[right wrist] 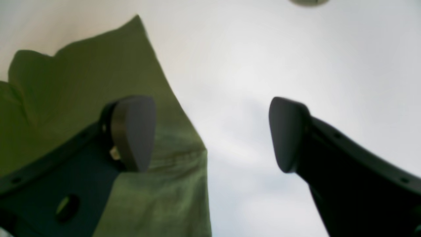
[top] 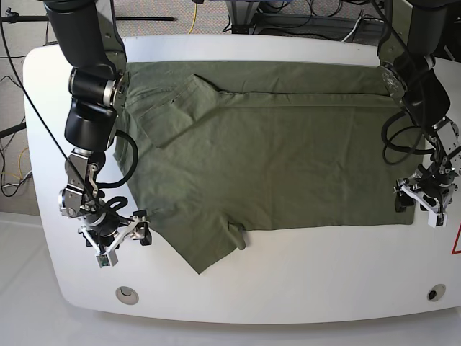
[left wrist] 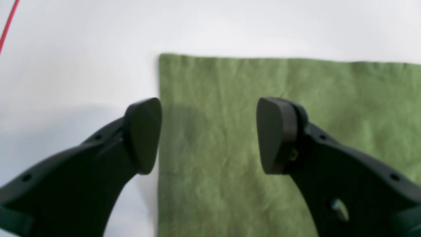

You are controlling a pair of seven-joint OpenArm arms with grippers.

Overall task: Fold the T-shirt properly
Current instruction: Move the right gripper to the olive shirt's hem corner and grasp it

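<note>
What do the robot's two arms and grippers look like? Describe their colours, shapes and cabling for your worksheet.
Both arms are black, built of thick cylindrical segments with silver joint rings and loose black cables looping alongside. The left gripper and right gripper sit on white brackets. Up close, each has curved black fingers with small holes, ending in flat, rounded dark pads.

Bright, even overhead light; soft shadows on the white table (top: 288, 267); both wrist views blurred, base view sharp.

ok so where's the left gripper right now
In the base view the left gripper is at the table's right edge, over the near right corner of the T-shirt; the left wrist view shows its jaws open, straddling that edge.
</note>
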